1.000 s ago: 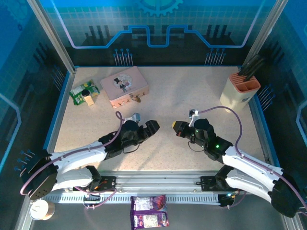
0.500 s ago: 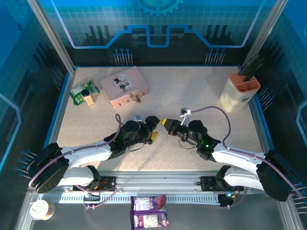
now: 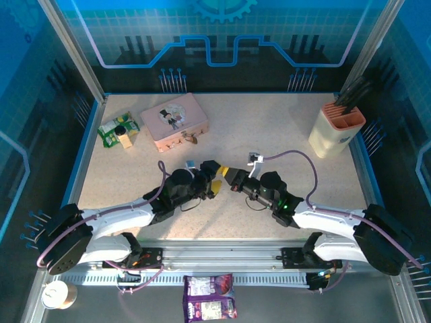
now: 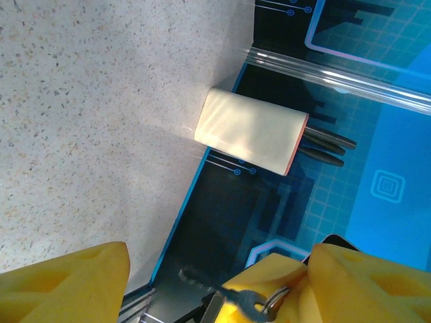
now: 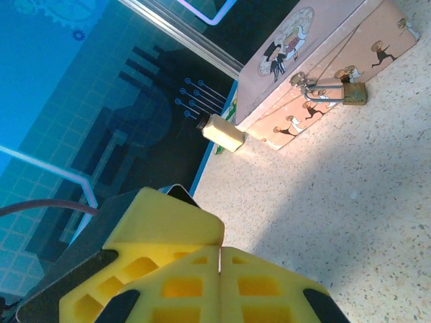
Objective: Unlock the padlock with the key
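Handing over the key (image 4: 246, 301): right gripper (image 5: 220, 252) pinches it, left gripper (image 3: 214, 179) gapes around it and should close next.

I'm looking at a robotics lab test cell, not a home or a shop. A speckled table (image 3: 269, 134) sits boxed in by aluminium posts (image 3: 71, 50) and blue panels (image 3: 222, 27) printed with circuit traces and a gear. A white left arm (image 3: 114, 219) and right arm (image 3: 330, 219) are bolted to a metal rail (image 3: 222, 259) at the near edge. Around them lie stray props: a pink tin (image 3: 175, 120), a snack packet (image 3: 118, 129) and a knife block (image 3: 337, 128).
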Robot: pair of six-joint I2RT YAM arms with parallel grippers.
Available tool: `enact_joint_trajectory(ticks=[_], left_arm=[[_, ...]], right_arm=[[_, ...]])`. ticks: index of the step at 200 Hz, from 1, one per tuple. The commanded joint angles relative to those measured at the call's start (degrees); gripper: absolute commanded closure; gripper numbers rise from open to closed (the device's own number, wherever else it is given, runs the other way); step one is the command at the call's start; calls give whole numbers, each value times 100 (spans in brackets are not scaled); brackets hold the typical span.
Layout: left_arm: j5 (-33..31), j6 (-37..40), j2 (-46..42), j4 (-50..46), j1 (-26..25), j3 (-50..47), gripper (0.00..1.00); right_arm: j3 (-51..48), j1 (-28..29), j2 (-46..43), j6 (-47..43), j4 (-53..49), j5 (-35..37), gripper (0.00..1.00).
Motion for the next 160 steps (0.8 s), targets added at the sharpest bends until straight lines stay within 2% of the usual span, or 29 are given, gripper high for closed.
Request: enact_joint_trajectory(ticks=[1, 89, 117, 160], left_arm=[[92, -20, 84, 550, -16, 36, 28], [-79, 25, -149, 304, 0, -80, 32], [-92, 71, -151, 168, 54, -19, 39], [-30, 153, -100, 120, 80, 82, 44]], right_arm=[[172, 274, 105, -116, 292, -267, 100], [-31, 319, -215, -200, -52, -12, 100], [-95, 324, -384, -187, -244, 87, 100], [-109, 324, -515, -238, -367, 222, 100]])
